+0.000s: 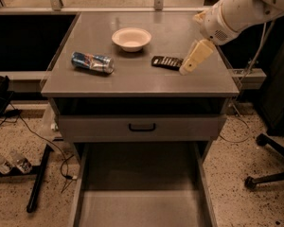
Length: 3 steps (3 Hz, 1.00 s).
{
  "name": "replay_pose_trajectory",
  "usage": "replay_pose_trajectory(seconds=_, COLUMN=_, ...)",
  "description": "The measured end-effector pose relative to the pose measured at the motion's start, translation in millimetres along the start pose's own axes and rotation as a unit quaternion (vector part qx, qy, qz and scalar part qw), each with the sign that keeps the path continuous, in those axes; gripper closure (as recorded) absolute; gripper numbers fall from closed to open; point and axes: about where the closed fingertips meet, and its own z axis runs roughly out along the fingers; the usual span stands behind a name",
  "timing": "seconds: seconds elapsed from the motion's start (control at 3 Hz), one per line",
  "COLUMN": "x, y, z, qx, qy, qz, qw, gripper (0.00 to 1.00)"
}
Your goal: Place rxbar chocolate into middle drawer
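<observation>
Three things lie on the cabinet top [132, 74], a white bowl [131, 38], a crushed blue can [92, 62] and the black chocolate bar [166, 62], with the gripper [185, 70] at the bar's right end, open, while the drawer [142, 207] stands pulled out below.

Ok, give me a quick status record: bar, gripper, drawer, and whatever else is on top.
bar: rxbar lying flat on the cabinet top, right of centre
gripper: gripper low over the top, at the bar's right end; contact cannot be told
drawer: middle drawer pulled out below, bar not in it
bowl: white bowl upright, behind and left of the bar
can: crushed blue can on its side, left part of the top
task state: bar not yet lifted
</observation>
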Motion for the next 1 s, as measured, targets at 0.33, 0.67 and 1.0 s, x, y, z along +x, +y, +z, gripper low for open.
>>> replay_pose_trajectory(seconds=0.33, x=9, y=-26, z=20, qx=0.008, qy=-0.006, qz=0.007, qw=0.9999, gripper=0.0)
replay_pose_trajectory(seconds=0.67, x=20, y=-37, z=36, qx=0.002, qy=-0.011, qz=0.02, qw=0.9997, gripper=0.0)
replay_pose_trajectory(seconds=1.0, x=30, y=-41, z=53, qx=-0.016, qy=-0.018, qz=0.031, qw=0.9992, gripper=0.0)
